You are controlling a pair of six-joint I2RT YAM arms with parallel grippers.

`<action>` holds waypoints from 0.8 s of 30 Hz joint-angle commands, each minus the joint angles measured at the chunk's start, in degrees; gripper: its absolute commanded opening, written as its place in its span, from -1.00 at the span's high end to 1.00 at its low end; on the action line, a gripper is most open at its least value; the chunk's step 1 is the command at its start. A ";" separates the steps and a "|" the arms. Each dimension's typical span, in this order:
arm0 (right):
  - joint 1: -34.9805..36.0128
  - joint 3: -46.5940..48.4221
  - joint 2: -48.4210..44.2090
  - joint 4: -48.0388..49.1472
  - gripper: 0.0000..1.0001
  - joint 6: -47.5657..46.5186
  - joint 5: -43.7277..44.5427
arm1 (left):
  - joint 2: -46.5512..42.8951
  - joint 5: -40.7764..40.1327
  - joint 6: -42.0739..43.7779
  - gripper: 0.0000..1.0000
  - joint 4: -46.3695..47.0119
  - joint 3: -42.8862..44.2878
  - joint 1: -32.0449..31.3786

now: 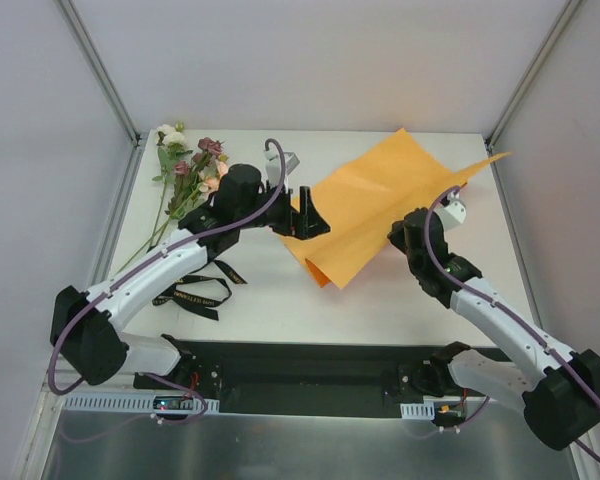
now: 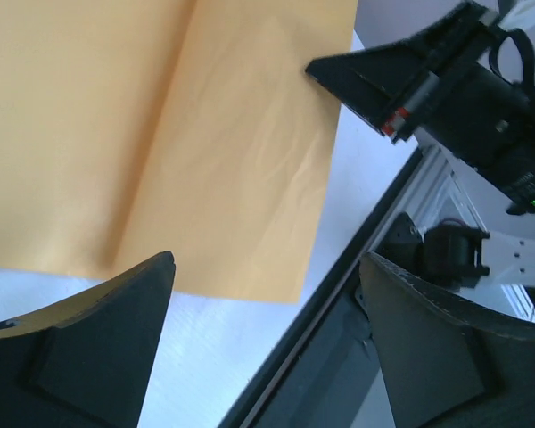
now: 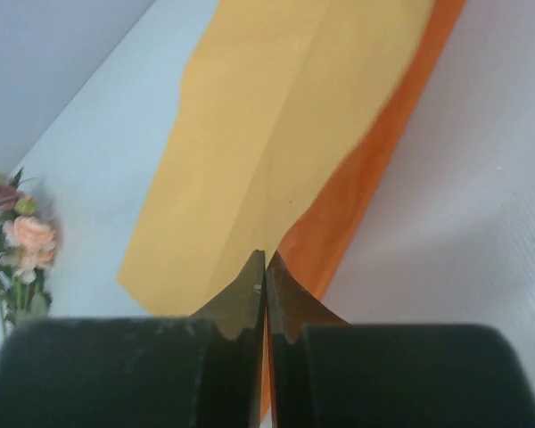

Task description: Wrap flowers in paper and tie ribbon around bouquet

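Black fingers of the right pincer [image 3: 265, 265] fill the bottom of its wrist view. They are pressed flat together, with an edge of the large, bright orange, slightly glossy sheet of paper [image 3: 276, 134] nipped at their tips. From there the sheet runs off toward 12 o'clock, creased down its middle, with a deeper orange layer showing along its 3 o'clock side. Seen from above, this pincer grips the sheet's 4 o'clock edge, and one corner of the sheet sticks out toward 2 o'clock. The left pincer [image 1: 305, 215] sits at the sheet's 9 o'clock edge with its jaws spread wide and nothing between them. In its wrist view the paper's edge lies beyond the fingertips, toward 12 o'clock. The white counter [image 1: 270, 290] carries everything. A small bunch of pale pink and dusky mauve flowers [image 1: 190, 170] with green leaves and thin stems lies at its 10 o'clock corner, stems trailing toward 7 o'clock, well apart from the paper. A narrow black fabric ribbon [image 1: 195, 290] with gold lettering lies looped at 8 o'clock, beside the left arm.
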 commanded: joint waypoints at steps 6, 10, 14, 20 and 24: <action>5.46 -9.50 -12.62 -9.68 0.97 12.26 13.02 | -13.96 5.99 -4.68 -0.57 -0.27 -19.12 -0.80; 6.25 -9.15 -18.41 -28.88 0.97 12.28 10.82 | -14.50 4.05 -3.54 -0.61 -0.18 -22.40 -0.72; 6.17 -8.88 -20.61 -43.92 0.89 12.87 9.33 | -9.68 1.77 -4.24 -0.61 0.25 -21.79 -0.80; 6.08 -19.69 -25.89 -42.18 0.78 19.99 -5.26 | -0.53 -1.04 -5.74 -0.75 1.84 -17.92 -0.19; 5.64 -18.91 -25.99 -44.11 0.77 18.69 -4.39 | 5.08 -2.28 -6.88 -0.80 2.19 -16.43 1.57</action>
